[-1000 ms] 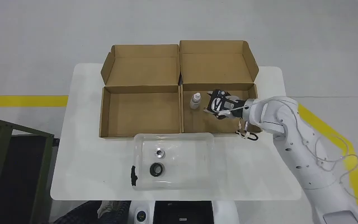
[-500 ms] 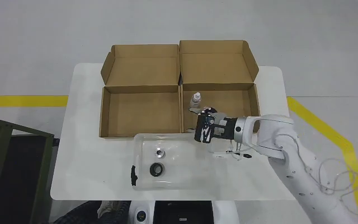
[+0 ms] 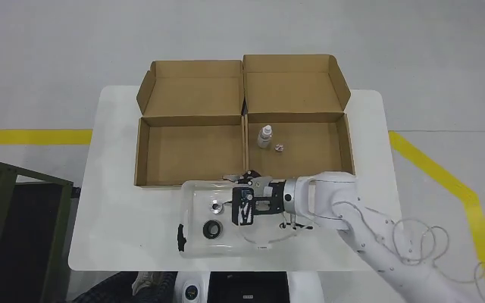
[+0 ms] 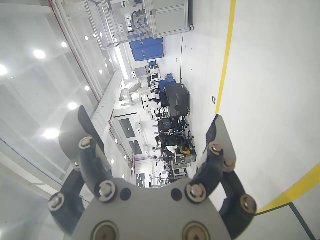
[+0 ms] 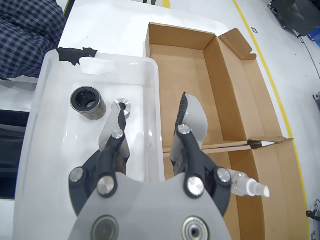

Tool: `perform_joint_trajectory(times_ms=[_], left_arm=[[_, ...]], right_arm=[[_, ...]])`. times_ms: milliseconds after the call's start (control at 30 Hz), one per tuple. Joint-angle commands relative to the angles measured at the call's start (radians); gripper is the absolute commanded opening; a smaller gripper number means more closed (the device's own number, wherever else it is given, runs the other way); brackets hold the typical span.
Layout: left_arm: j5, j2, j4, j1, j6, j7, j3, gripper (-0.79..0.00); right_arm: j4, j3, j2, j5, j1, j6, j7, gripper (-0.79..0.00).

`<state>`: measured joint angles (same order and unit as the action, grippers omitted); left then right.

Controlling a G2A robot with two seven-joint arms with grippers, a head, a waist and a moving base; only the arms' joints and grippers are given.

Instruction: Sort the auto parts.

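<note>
A clear plastic tray (image 3: 198,198) sits at the table's front and holds a black bearing (image 3: 213,228) (image 5: 87,102) and a silver bushing (image 3: 217,205) (image 5: 122,106). My right gripper (image 3: 237,200) (image 5: 152,114) hangs open over the tray's back rim, one finger just beside the silver bushing, the other over the left cardboard box (image 3: 191,151) (image 5: 190,83). Nothing is between its fingers. The right cardboard box (image 3: 318,151) holds a small spray bottle (image 3: 264,136) (image 5: 247,188) and a small pale part (image 3: 280,147). My left gripper (image 4: 150,119) is open, held away from the table.
Both boxes stand side by side behind the tray with their lids folded back. A strip of black tape (image 3: 181,237) (image 5: 72,53) sticks to the tray's corner. Bare white table (image 3: 114,197) lies to the left of the tray and boxes.
My right gripper has swung out of the right box, forward and left, to the clear tray. The small pale part now lies uncovered in the right box.
</note>
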<state>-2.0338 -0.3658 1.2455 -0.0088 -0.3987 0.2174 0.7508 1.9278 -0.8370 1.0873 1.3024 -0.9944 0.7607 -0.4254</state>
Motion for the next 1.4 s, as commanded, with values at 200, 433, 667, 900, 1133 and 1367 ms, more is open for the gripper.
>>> perform_joint_trajectory(times_ms=[200,433,667,900,1133,1367], left_arm=[[0.000,0.000,0.000,0.000,0.000,0.000,0.000,0.000],[0.000,0.000,0.000,0.000,0.000,0.000,0.000,0.000],[0.000,0.000,0.000,0.000,0.000,0.000,0.000,0.000],[0.000,0.000,0.000,0.000,0.000,0.000,0.000,0.000],[0.000,0.000,0.000,0.000,0.000,0.000,0.000,0.000],[0.000,0.000,0.000,0.000,0.000,0.000,0.000,0.000]], right_arm=[[-0.048,0.072,0.019,0.056,0.006,-0.022,0.029,-0.409],[-0.076,0.097,0.027,0.094,-0.001,-0.033,0.018,-0.413],[-0.111,0.117,0.036,0.112,0.001,-0.043,0.014,-0.419],[-0.158,0.136,0.047,0.125,0.009,-0.041,0.009,-0.416],[-0.217,0.162,0.063,0.117,0.023,-0.044,0.019,-0.413],[-0.277,0.187,0.083,0.109,0.048,-0.051,0.046,-0.416]])
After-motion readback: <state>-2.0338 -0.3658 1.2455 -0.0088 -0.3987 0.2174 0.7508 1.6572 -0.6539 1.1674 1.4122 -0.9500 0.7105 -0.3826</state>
